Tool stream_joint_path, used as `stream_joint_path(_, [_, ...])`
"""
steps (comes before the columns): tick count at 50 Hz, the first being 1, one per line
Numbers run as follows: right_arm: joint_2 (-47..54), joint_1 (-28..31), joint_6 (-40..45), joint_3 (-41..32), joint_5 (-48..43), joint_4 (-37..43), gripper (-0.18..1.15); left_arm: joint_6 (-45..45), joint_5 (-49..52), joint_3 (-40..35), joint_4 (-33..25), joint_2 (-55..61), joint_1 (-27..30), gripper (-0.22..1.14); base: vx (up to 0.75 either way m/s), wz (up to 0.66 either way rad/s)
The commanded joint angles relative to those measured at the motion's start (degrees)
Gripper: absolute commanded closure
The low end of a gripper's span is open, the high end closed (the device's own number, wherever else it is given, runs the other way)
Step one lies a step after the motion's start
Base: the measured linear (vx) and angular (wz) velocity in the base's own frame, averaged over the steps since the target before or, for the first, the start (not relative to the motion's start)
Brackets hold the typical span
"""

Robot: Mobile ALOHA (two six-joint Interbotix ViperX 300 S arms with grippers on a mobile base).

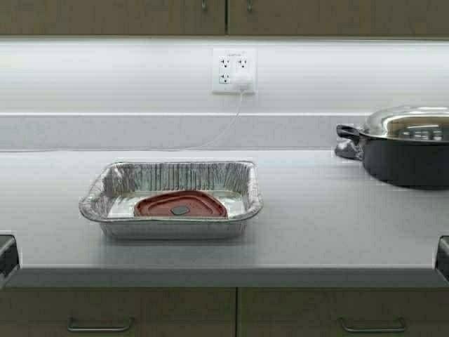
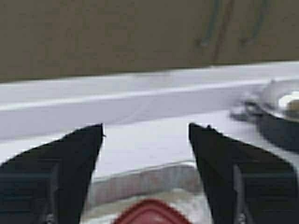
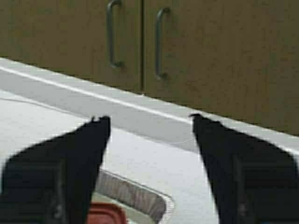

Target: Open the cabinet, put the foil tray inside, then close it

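Note:
The foil tray (image 1: 170,199) sits on the grey counter (image 1: 316,225), left of centre, with a flat reddish piece (image 1: 180,204) on its bottom. The cabinet (image 1: 224,17) hangs above, both doors shut; only their lower edges show in the high view. Its two curved handles (image 3: 135,39) show in the right wrist view. My left gripper (image 2: 145,128) is open and empty, back from the tray (image 2: 145,184). My right gripper (image 3: 150,120) is open and empty, also short of the tray (image 3: 135,196). In the high view only dark bits of the arms show at the left edge (image 1: 7,256) and right edge (image 1: 443,256).
A dark pot with a steel lid (image 1: 403,144) stands at the counter's back right. A wall outlet (image 1: 233,71) has a white plug and a cord trailing along the backsplash. Drawers with horizontal handles (image 1: 100,325) lie below the counter's front edge.

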Motion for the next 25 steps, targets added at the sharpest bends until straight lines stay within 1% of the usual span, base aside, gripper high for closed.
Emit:
stream_joint_path(1, [10.0,1.7,-0.1,-5.5,-3.8,1.8,-0.07,0.1,-6.9,-1.1,-0.6,7.9,-3.4,-0.10,0.02,0.01])
stream_joint_path(7, [20.0,3.3,-1.5,-11.6,-9.8,2.6,-0.06,0.3,-12.5,-5.2,-0.4,17.9,-4.0,-0.10,0.00,0.02])
stream_joint_path(11, [25.5,4.0,-3.9,-15.8,-12.0,5.7,-0.06,1.1,-15.7,-9.5,-0.4,25.0,-4.8,-0.10,-0.02,0.02])
stream_joint_path(17, [31.6,5.2,-10.3,-21.8,-13.9,14.5,-0.06,3.9,-20.0,-17.5,-1.1,35.6,-6.6,-0.10,-0.02,0.01])
stream_joint_path(25, [37.8,8.6,-23.5,-28.7,-17.6,29.1,-0.06,6.5,-24.3,-27.1,-6.3,46.4,-9.7,-0.10,-0.02,0.01])
